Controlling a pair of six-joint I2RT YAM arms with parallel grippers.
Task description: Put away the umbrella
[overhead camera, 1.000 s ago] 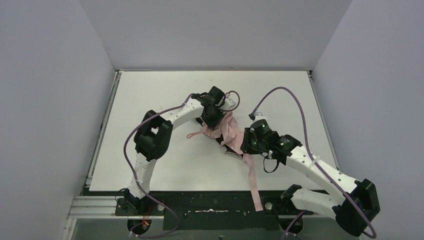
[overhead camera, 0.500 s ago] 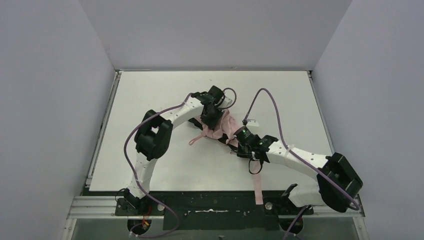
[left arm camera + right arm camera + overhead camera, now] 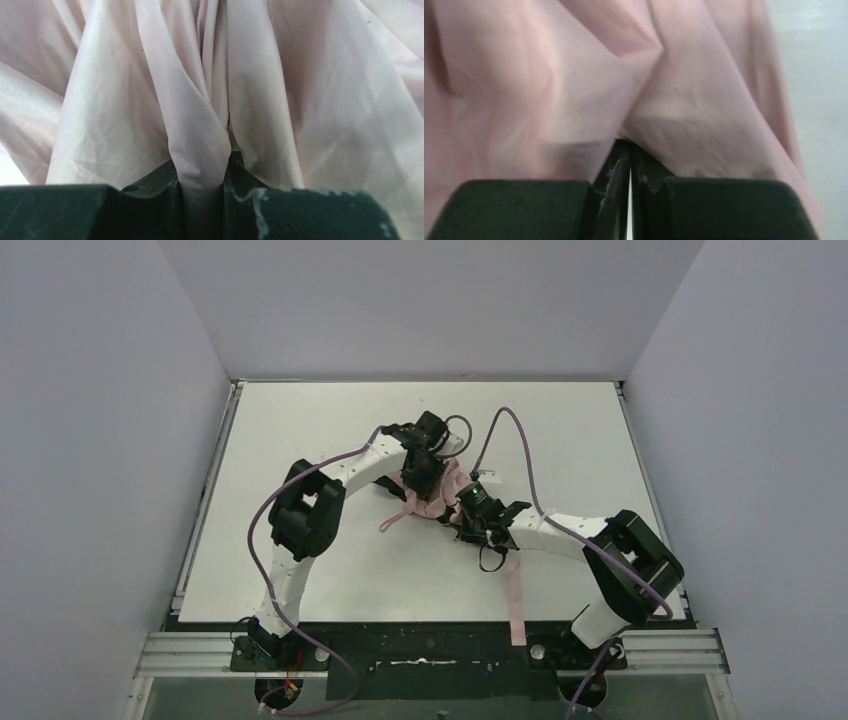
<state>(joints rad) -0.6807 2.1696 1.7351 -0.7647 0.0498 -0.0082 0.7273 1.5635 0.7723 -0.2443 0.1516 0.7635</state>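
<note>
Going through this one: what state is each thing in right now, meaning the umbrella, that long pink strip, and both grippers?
umbrella: collapsed, fabric loose and bunched, lying on the table.
pink strip: loose, trailing straight toward the near table edge.
left gripper: shut on a fold of the umbrella's fabric.
right gripper: shut, fingertips against the fabric; whether it pinches any cannot be told.

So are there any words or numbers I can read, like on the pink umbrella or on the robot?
None: no word, number, brand or sign can be read in any view.
The umbrella: plain pink fabric, no print.
Left arm and right arm: no label shows; any marking would be too small to read.
Table: plain white.
</note>
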